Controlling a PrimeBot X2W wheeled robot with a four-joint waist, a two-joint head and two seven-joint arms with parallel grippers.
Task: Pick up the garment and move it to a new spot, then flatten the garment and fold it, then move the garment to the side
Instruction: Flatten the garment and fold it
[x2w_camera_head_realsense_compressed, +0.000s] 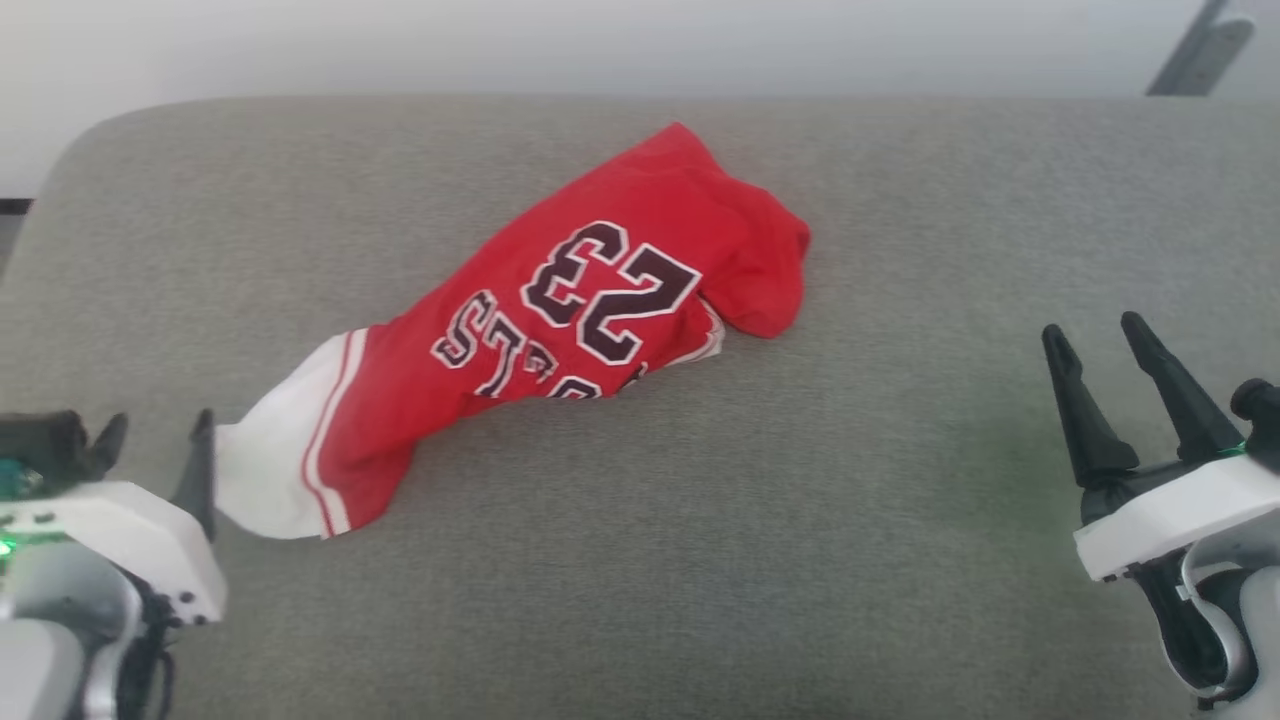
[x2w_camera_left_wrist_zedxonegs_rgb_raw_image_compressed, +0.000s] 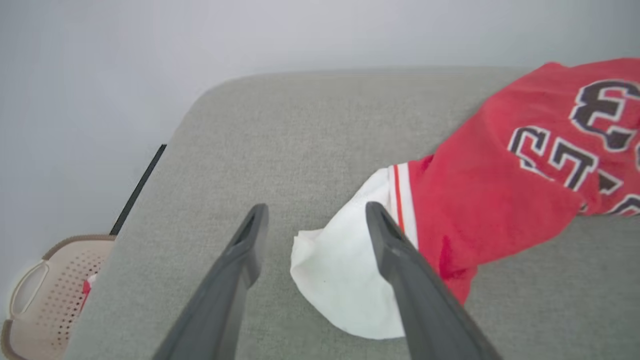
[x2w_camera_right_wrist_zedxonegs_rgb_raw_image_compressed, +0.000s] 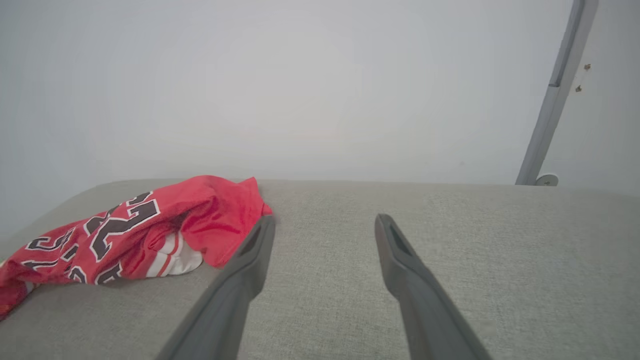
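**Left tool.** The left tool stood at the near left of the surface with its jaws spread wide and nothing clamped between them. In the left wrist view, the white sleeve end of the garment lay partly in the gap between the two fingers, close to the finger on that view's right, which crossed in front of the cloth. Whether that finger touched the sleeve could not be determined. The other finger stood over bare grey fabric.

**Right tool.** The right tool stood at the near right of the surface, jaws wide and empty, fingers pointing away from the robot. It was well apart from the garment.

**Garment.** The garment lay crumpled on the surface, left of centre, in a long diagonal. The white sleeve with red-striped trim was the end nearest the left tool. The red body ran up and away toward the far centre. The black, white-outlined "23" and a line of lettering faced upward, upside down as seen from the head. A second striped white edge showed under the folded red cloth on the right side.

**Surroundings.** The surface was covered in grey fabric and had rounded far corners. A pale wall stood behind it. A beige perforated basket sat beyond the left edge, below surface level.
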